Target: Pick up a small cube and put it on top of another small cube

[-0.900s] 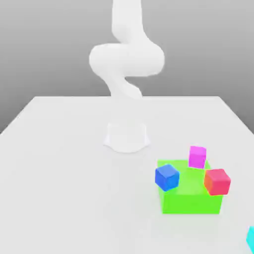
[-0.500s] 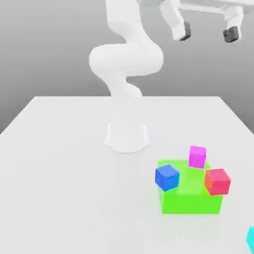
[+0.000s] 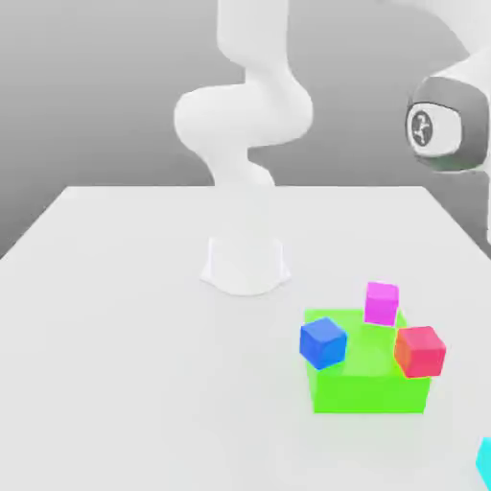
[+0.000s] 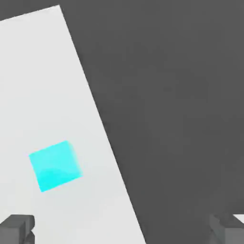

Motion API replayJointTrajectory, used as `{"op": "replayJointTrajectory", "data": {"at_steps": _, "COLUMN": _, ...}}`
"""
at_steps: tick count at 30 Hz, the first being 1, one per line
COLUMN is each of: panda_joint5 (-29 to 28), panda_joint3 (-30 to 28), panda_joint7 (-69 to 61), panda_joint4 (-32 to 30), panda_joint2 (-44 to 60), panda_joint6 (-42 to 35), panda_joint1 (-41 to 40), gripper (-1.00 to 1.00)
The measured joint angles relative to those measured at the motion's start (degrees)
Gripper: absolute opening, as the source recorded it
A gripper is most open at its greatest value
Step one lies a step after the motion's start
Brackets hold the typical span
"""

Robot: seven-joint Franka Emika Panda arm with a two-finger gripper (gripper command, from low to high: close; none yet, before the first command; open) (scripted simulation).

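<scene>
With gripper [image 4: 122,229] wide open and empty, shift to centre over cyan cube [image 4: 55,166], offset toward 1 finger [image 4: 17,228]

The block [image 3: 369,391] is green, one cube [image 4: 55,166] plain cyan

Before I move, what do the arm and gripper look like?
The arm is smooth, glossy white, with rounded, bulging joints and no visible cables. Toward the hand, a dark grey band surrounds a white disc with a dark round emblem. The gripper has two blocky, dark grey fingertips.
</scene>
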Motion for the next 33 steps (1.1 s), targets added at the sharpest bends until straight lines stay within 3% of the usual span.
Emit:
{"op": "replayJointTrajectory", "data": {"at_steps": 8, "panda_joint5": -6.41, "panda_joint3": 0.24, "panda_joint7": -4.01, "panda_joint4": 2.79, "panda_joint2": 16.36, "panda_joint6": 7.18, "panda_joint1": 3.93, "gripper": 0.0}}
{"op": "replayJointTrajectory", "data": {"at_steps": 9, "panda_joint5": -6.6, "panda_joint3": 0.06, "panda_joint7": -3.92, "panda_joint4": 3.16, "panda_joint2": 17.99, "panda_joint6": 8.4, "panda_joint1": 4.08, "gripper": -1.0}}
{"op": "replayJointTrajectory", "data": {"at_steps": 15, "panda_joint5": -6.67, "panda_joint3": -0.02, "panda_joint7": -3.89, "panda_joint4": 3.35, "panda_joint2": 18.8, "panda_joint6": 8.9, "panda_joint1": 4.15, "gripper": -1.0}}
{"op": "replayJointTrajectory", "data": {"at_steps": 20, "panda_joint5": -5.73, "panda_joint3": 0.73, "panda_joint7": -4.62, "panda_joint4": 1.46, "panda_joint2": 11.17, "panda_joint6": 3.15, "panda_joint1": 3.61, "gripper": -1.0}}
{"op": "replayJointTrajectory", "data": {"at_steps": 33, "panda_joint5": -2.06, "panda_joint3": 2.19, "panda_joint7": -10.14, "panda_joint4": -17.38, "panda_joint2": -15.19, "panda_joint6": -4.34, "panda_joint1": 2.36, "gripper": -1.0}}
